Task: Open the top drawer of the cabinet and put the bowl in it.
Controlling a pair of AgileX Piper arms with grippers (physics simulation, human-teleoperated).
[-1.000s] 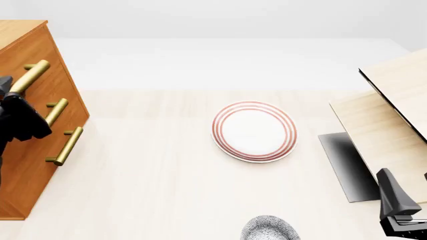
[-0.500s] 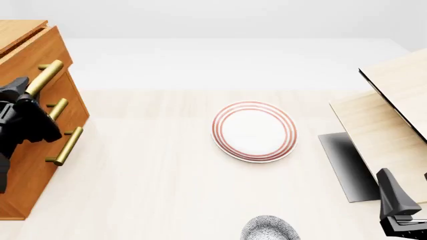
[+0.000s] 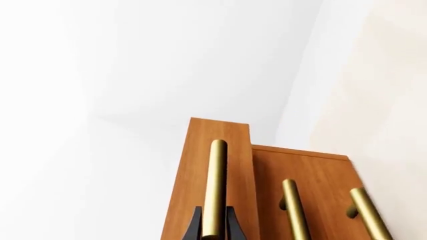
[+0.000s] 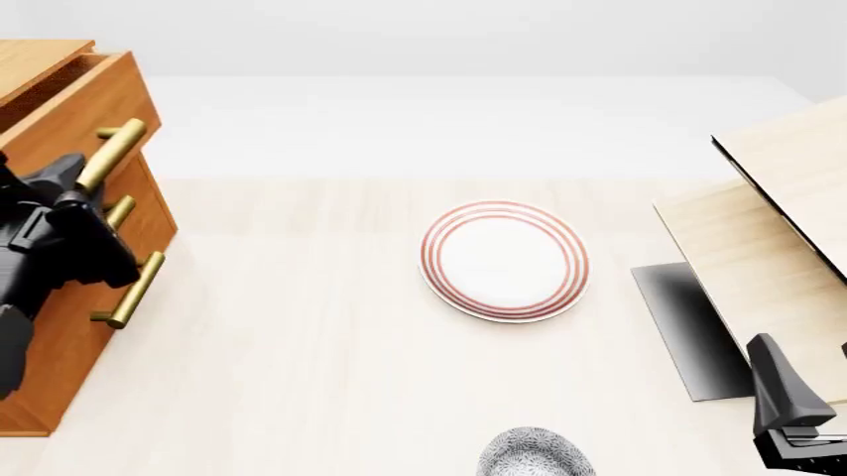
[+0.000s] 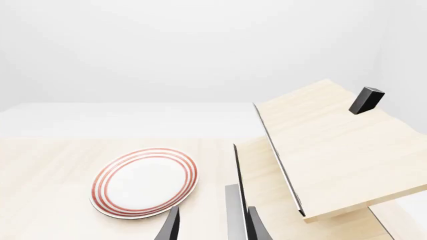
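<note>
Cabinet (image 4: 60, 297): tall orange-brown wooden chest at the left edge of the bench (image 4: 304, 377), three drawers, each with a brass bar handle. Top drawer (image 4: 79, 104): partly pulled out, its front standing proud of the two lower fronts, a dark gap showing behind its upper edge. Top handle (image 4: 113, 154): brass bar, lying between the jaws of the left gripper (image 4: 66, 193); in the left wrist view the two dark fingertips (image 3: 194, 227) sit one on each side of the bar (image 3: 215, 190), pinching it. The two lower handles lie just beyond those jaws, untouched. Right gripper (image 4: 794, 416): at the lower right of the front view, well apart from the cabinet; the right wrist view shows its jaws spread, nothing between them. Bowl (image 4: 534, 453): small, white with dense dark speckles, on the bench at the near edge, well apart from the left jaws and nearer the right ones, partly cut off by the frame. Plate (image 4: 505, 261): flat, white with red rings, mid-bench, ahead of the right jaws. Pale wood structure (image 4: 768, 248) with black edges: beside the right gripper.
</note>
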